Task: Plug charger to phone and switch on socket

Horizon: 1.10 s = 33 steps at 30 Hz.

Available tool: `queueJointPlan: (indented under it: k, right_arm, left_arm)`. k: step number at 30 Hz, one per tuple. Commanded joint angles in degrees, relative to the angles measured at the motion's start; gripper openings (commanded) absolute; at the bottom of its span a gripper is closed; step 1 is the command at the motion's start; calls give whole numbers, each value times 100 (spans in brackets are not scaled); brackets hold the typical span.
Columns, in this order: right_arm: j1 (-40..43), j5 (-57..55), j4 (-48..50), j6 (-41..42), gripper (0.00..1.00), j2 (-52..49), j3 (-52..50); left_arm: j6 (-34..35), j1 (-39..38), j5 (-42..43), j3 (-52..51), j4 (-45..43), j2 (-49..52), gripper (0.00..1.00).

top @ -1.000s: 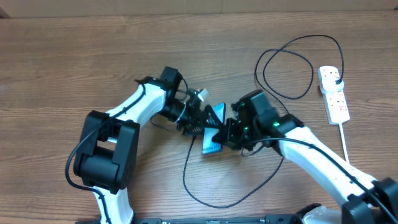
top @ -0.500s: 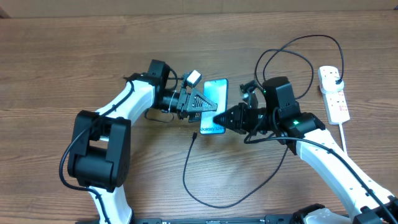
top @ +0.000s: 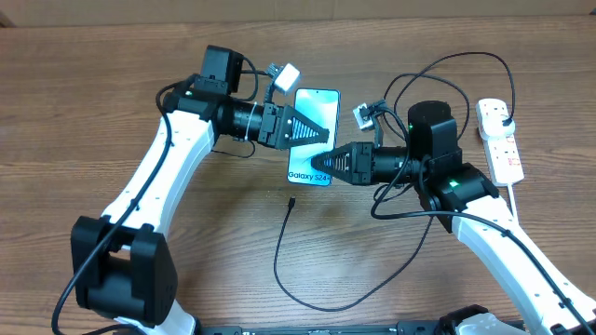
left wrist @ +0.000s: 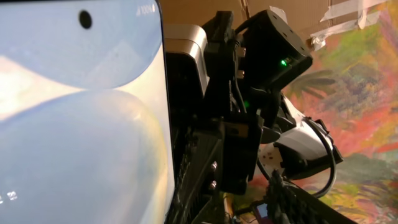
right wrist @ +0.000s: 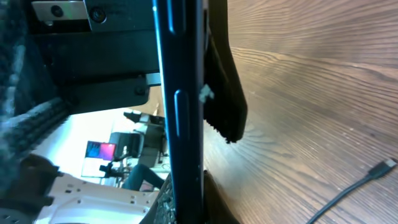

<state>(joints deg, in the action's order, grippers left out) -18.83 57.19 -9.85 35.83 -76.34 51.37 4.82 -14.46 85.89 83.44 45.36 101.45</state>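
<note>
At the near edge of the surface [top: 93, 74], the charger [top: 276, 263] lies slack in a wide loop. Its connector tip [top: 291, 202] rests free on bare wood, just short of the phone [top: 317, 107]. The right wrist view shows the same tip [right wrist: 384, 165] flat on the grain.

Mid-surface: the phone is held up off the wood, screen toward the overhead camera, "Galaxy S24" lettering at its near end. Only one hold on it. The left end effector [top: 321, 132] reaches in from the left and is closing around the phone's middle, one finger over the screen. The right end effector [top: 321, 166] comes in from the right and is clamped on the near right corner, by the lettering. The right wrist view has the phone edge-on, with a black finger [right wrist: 225, 87] pressed against its underside and wood beyond.

Farther right: the cable passes under the right arm, rises in two loops and ends at a black plug [top: 504, 119] seated in the far outlet of the socket [top: 500, 149]. The socket lies well apart from the phone, its white cord [top: 515, 209] trailing toward the near edge. Switch position is too small to read.
</note>
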Motion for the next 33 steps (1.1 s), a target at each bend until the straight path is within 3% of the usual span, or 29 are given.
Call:
queueJointPlan:
  k: [1,4,8,22,26,30,32,33]
  right_arm:
    - [87,214,70,188,4,-111,-72]
    - [90,256,46,186,4,-111,-72]
    - [90,251,-90,184,4,-114,-72]
    - [85,463,-380,186,4,-114,-72]
    - [85,459,-380,184,4,-114,-72]
    - [85,468,-380,188,4,-114,-72]
    - [87,581,-363,245,9,-114,-72]
    - [120,662,-321,315,21,-114,-72]
  left_arm:
    - [57,-7,470,308,-39,-343,70]
    - [59,-7,468,308,-68,-343,63]
    - [57,-7,461,308,-133,-343,41]
    - [168,-2,205,308,-262,-343,41]
    - [168,-2,201,308,-264,-343,28]
    - [282,-2,-151,308,-258,-343,5]
    - [595,-2,-616,308,-225,-341,4]
    - [715,-2,-826,308,-192,-341,4]
